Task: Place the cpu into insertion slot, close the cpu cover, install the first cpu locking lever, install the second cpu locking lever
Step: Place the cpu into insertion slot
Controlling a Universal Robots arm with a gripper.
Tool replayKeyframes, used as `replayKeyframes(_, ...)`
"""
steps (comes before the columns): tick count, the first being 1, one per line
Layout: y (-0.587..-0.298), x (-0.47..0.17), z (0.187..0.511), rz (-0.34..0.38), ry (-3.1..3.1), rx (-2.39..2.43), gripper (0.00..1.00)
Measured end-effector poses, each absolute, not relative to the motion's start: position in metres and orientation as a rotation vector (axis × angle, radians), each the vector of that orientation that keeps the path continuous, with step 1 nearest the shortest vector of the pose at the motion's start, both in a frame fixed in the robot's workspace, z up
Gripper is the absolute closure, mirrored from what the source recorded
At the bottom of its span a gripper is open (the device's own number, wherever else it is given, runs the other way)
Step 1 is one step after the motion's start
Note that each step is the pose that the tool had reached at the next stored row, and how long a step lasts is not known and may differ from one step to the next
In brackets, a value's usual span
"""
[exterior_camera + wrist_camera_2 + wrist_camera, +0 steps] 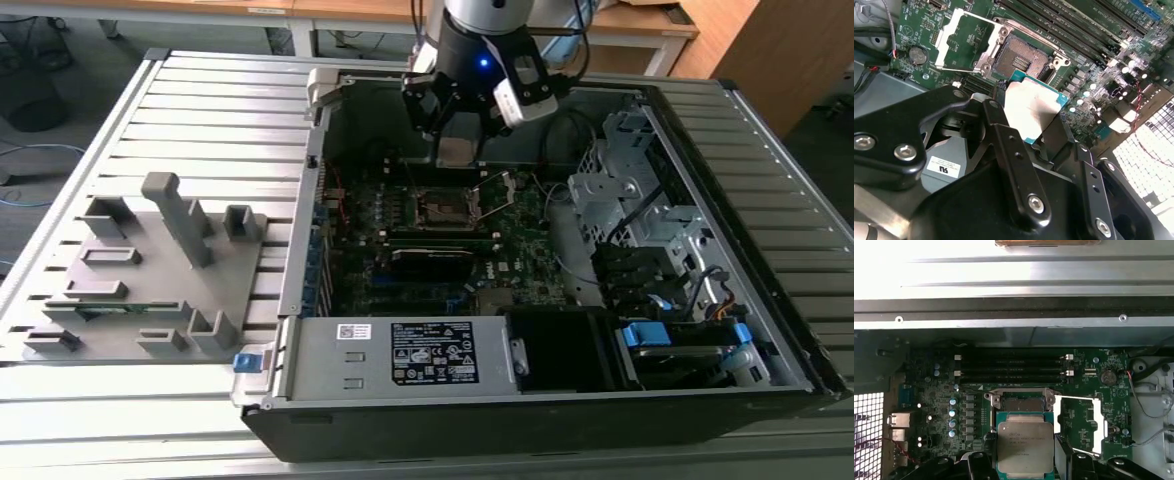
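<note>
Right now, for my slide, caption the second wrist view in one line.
Hand gripping the cpu near the empty insertion slot, cpu cover swung open beside it.

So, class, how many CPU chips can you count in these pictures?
1. The cpu is held in the gripper, close to the empty insertion slot, whose cpu cover is flipped open. Shadowed parts of the case could hide others.
</note>
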State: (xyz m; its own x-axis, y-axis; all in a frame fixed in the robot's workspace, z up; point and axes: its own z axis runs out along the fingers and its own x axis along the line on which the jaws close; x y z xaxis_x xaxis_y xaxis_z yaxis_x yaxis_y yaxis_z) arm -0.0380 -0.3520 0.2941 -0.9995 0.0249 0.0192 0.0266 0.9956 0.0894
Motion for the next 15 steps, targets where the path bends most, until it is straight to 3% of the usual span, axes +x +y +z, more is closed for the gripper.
replayKeyframes(15,-0.3487,-0.0383,0.2853,-0.14,-3.12,-0.04,0.46)
